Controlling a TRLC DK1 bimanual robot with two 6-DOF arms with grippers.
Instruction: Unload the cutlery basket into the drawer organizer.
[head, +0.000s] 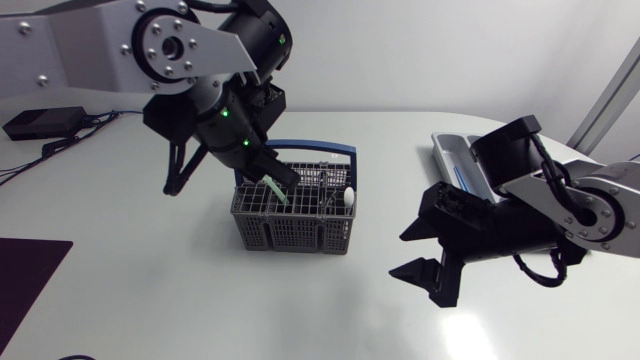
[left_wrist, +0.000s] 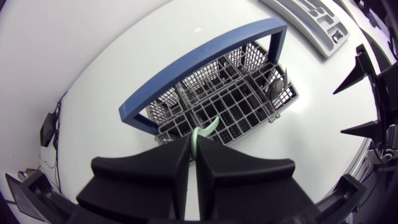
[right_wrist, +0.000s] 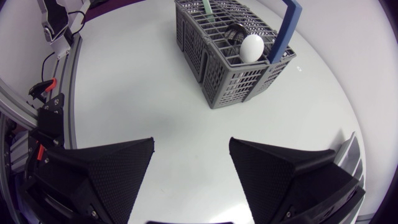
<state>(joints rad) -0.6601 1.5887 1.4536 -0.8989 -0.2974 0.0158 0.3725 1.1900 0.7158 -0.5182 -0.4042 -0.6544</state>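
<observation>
Two grippers well apart, left gripper (left_wrist: 193, 148) pinching green utensil (left_wrist: 203, 129) at basket (head: 290, 232) rim, right gripper (right_wrist: 191, 149) spread over table (head: 150, 290)

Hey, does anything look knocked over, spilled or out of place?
Nothing stands out. The cutlery basket stands upright, the left claw is shut on a pale green utensil in it, and the right claw hangs open.

Grey mesh basket (head: 290, 232), blue handle (head: 312, 147); pale green utensil (left_wrist: 200, 133); white spoon (right_wrist: 252, 48)
</observation>
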